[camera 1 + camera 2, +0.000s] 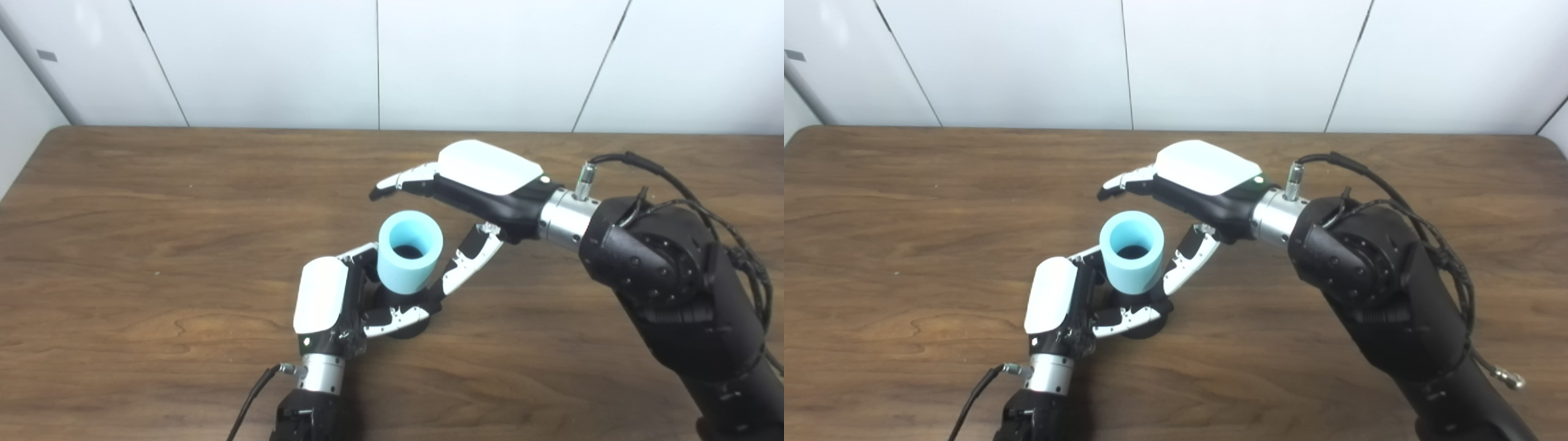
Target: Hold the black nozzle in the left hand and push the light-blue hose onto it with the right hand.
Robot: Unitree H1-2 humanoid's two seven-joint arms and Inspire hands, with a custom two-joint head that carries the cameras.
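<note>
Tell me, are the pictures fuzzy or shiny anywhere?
Left eye view: a little soft all over, the hose still clear, pale glare on the table. Right eye view: the same softness, bright shine on the right hand, dark shadow under the left hand.

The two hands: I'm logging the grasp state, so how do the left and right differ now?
The left hand is shut on the black nozzle, low by the table; the right hand is open and holds nothing. The left stands with its white back facing left; the right lies flat, white back up, above and beside the hose. Both sit close to the hose, which stands on the nozzle.
</note>
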